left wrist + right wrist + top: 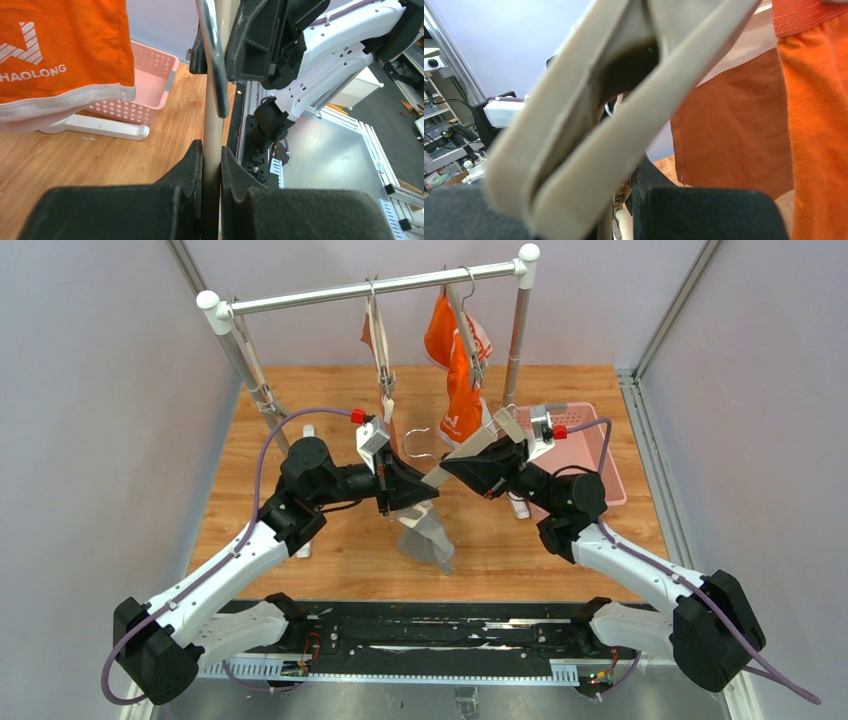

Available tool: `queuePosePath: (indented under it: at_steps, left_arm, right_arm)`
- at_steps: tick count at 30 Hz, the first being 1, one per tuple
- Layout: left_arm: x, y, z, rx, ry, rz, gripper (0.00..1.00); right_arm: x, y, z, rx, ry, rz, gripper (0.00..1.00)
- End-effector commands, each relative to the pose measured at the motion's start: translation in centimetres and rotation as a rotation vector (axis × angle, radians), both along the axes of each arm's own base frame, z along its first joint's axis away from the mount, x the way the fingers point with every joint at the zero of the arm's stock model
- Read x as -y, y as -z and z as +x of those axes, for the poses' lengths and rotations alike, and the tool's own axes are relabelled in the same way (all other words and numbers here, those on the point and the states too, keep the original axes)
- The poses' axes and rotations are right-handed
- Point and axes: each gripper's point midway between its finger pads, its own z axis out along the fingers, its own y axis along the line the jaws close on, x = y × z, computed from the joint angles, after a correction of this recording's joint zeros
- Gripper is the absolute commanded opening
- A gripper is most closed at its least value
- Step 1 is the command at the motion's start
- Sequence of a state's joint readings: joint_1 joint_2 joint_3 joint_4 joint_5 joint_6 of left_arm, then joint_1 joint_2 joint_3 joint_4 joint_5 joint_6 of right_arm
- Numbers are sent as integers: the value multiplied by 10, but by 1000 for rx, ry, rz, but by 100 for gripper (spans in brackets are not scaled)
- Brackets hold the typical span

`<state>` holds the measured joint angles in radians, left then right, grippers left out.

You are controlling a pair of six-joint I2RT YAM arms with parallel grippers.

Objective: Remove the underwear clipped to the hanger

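Over the middle of the table (330,400), the grey briefs (428,538) hang limp from a beige hanger (470,448) held off the rack. Their long axis drops from the hanger; in the top view it runs toward the arms' bases. The hanger lies slantwise, its higher end toward the right arm, and its metal hook (212,55) points toward the rack.

The left gripper (212,155) reaches in from the left with its forearm level, fingers closed tight on the hanger's beige bar. The right gripper (455,465) comes in from the right to face it, wrist tipped slightly up. Its fingers are drawn in against the beige clip (624,100), which fills the gap between them. The two grippers nearly meet at the hanger.

Behind them, the orange briefs (458,380) and the rust-brown briefs (729,130) hang from their own hangers on the rail (380,287); the orange pair is just beyond the right wrist. A pink basket (150,75) sits on the table's right side, partly under the right arm. Bare wood lies to the left of the left arm and in front of the hanging grey cloth.
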<state>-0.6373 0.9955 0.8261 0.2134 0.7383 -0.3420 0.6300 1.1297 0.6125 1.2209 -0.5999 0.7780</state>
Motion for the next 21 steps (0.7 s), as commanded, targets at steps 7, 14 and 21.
queuePosePath:
  at_steps: [7,14,21]
  left_arm:
    - [0,1,-9,-10,13,-11,15]
    - [-4,9,-7,-12,-12,11,43]
    - [-13,18,-2,17,-74,70,56]
  right_arm:
    - [14,-15,0,105,103,35,1]
    - [16,-29,-8,124,77,56,1]
    - [18,-34,-11,124,72,54,1]
